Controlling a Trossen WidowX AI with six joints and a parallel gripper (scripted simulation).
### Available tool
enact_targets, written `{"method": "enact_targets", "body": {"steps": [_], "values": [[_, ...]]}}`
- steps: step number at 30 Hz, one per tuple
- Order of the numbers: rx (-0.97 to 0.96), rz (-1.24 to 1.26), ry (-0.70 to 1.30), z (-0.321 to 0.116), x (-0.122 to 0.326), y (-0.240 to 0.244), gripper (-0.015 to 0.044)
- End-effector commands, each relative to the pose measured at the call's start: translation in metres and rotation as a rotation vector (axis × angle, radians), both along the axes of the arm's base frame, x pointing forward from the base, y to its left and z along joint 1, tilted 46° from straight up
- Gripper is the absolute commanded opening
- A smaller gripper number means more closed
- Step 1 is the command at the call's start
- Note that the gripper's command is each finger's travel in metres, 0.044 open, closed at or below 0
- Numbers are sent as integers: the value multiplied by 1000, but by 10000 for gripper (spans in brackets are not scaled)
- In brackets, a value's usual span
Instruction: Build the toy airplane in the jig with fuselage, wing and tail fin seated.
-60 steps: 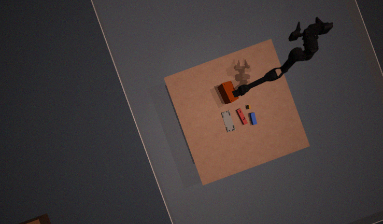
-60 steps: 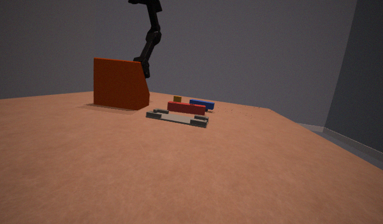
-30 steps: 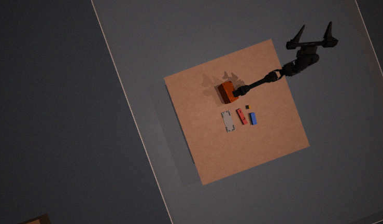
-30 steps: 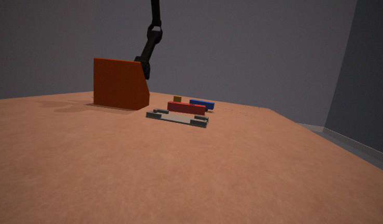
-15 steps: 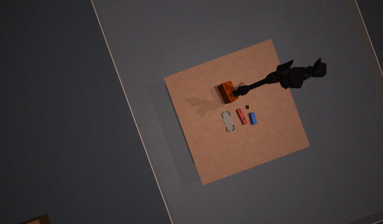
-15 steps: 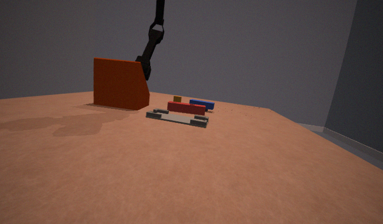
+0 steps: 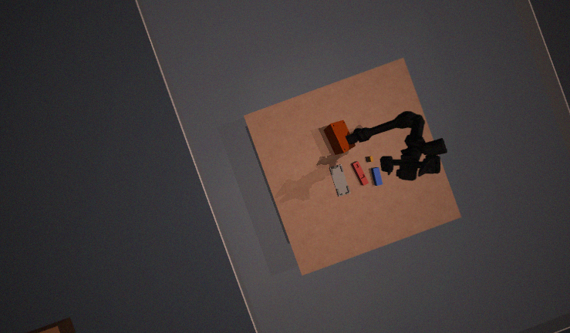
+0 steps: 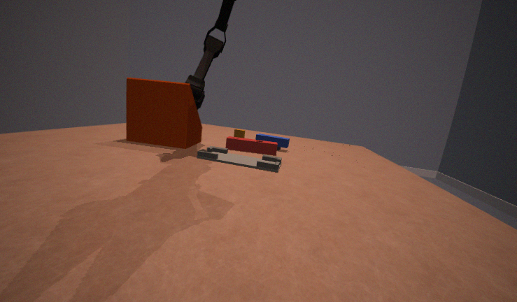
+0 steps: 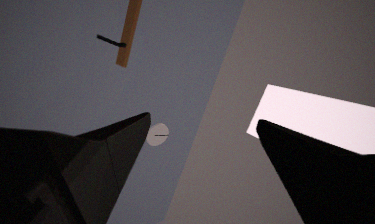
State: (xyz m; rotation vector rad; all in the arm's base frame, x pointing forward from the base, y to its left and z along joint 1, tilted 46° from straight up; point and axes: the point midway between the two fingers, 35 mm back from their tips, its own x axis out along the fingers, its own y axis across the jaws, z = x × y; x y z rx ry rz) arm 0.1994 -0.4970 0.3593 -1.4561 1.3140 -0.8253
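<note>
"Three loose pcs in top view, 12 o'clock = pic top. Where's the fuselage?"

"Red fuselage (image 7: 359, 172) (image 8: 251, 146) is flat on the surface (image 7: 352, 231) (image 8: 327, 225), near the cradle but outside it. Grey cradle (image 7: 339, 180) (image 8: 237, 160) sits betw. 8 and 9 o'clock of it, unfilled."

"Wing?"

"Blue wing (image 7: 376, 176) (image 8: 272, 141), approx. 3 o'clock of the fuselage, near it, apart. Not fitted."

"And the fin?"

"Small yellow tail fin (image 7: 369, 159) (image 8: 239, 133), abt. 1 o'clock of the fuselage. Also unfitted; its tab's too small to tell."

"Pincer status?"

"Pincer (image 7: 407, 169) (image 9: 203, 121) is wide, w/ nothing betw. its fingers. Top view puts it toward 3 o'clock, past the wing, by the surface's edge. Ext. view cuts it off."

"Arm pos.?"

"Black arm (image 7: 382, 127) (image 8: 205, 67) runs from the orange block (image 7: 339, 136) (image 8: 156, 112), approx. 11 o'clock of the fuselage, then bends back toward 6. Wrist cam gets a white panel (image 9: 318, 120) behind one fingertip, plus a pale disc (image 9: 158, 134) by the other."
</note>
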Motion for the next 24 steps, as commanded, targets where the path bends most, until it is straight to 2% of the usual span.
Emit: {"method": "enact_targets", "body": {"steps": [1, 7, 13, 18, 24], "values": [[204, 132, -34, -59, 44, 20, 440], [520, 272, -80, -136, 94, 69, 440], [870, 347, -106, -205, 126, 138, 440], [1188, 346, -106, -255, 137, 208, 440], [1577, 245, -71, -297, 131, 298, 440]]}}
